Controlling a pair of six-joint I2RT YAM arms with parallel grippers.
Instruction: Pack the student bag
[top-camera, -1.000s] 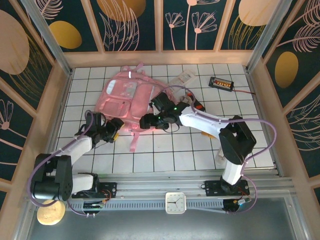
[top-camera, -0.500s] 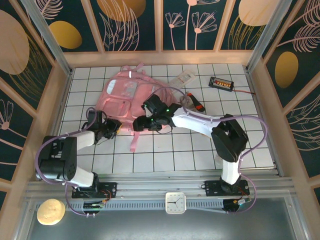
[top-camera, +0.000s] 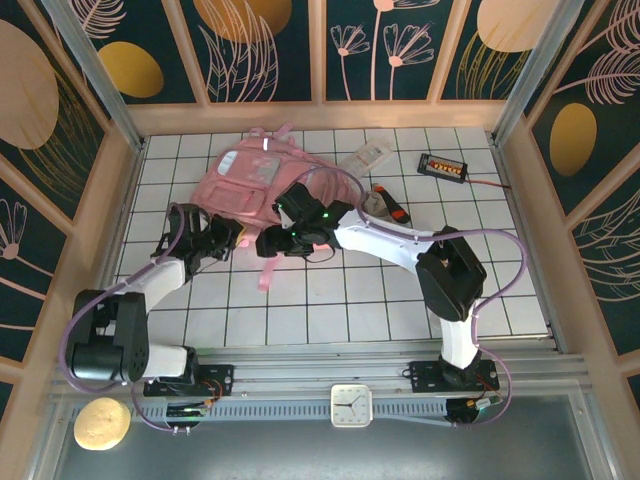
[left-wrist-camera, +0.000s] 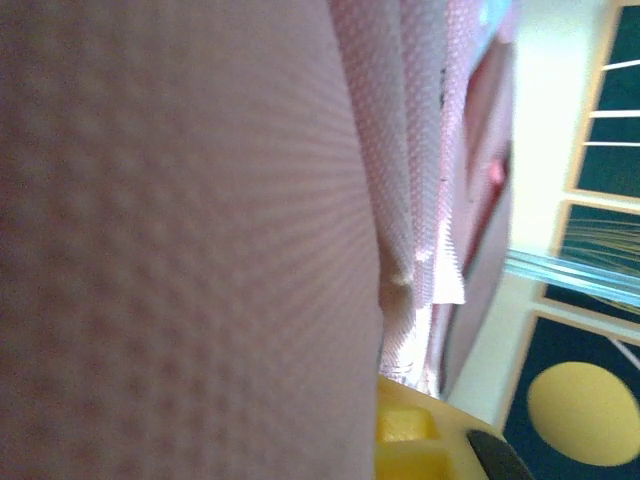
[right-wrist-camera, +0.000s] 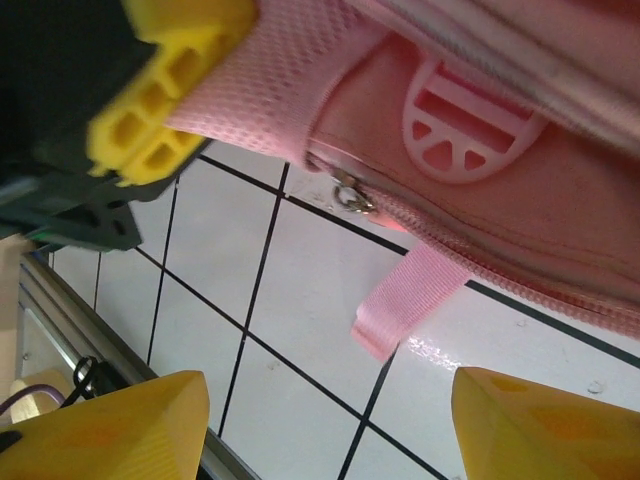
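Two arms reach in to one big pink student bag (top-camera: 250, 180). It lies on the white tiled surface (top-camera: 350, 300), over on the left and closer to the back wall than to the arms.

The left gripper (top-camera: 222, 240) is at the bag's near left corner. It is squeezed tight and pinches the pink cloth there. Its wrist camera is so close that the pink mesh (left-wrist-camera: 180, 250) looks blurry, with a bit of yellow finger (left-wrist-camera: 415, 440) at the bottom.

The right gripper (top-camera: 272, 243) is just beside it, at the bag's near edge. Its two yellow fingers (right-wrist-camera: 110, 430) stand far apart and hold nothing. Past them are white tiles and a short pink strap (right-wrist-camera: 405, 300) lying flat. Above the strap are a small silver zip pull (right-wrist-camera: 348, 195) and a round pink clip (right-wrist-camera: 465, 125) on the bag.

A clear packet (top-camera: 367, 157) lies on the tiles just right of the bag. A black box (top-camera: 443, 166) with orange marks sits farther right, near the back. A red and black thing (top-camera: 388, 208) lies by the right arm, and I cannot tell what it is. A small square clock (top-camera: 351, 404) sits at the front rail.
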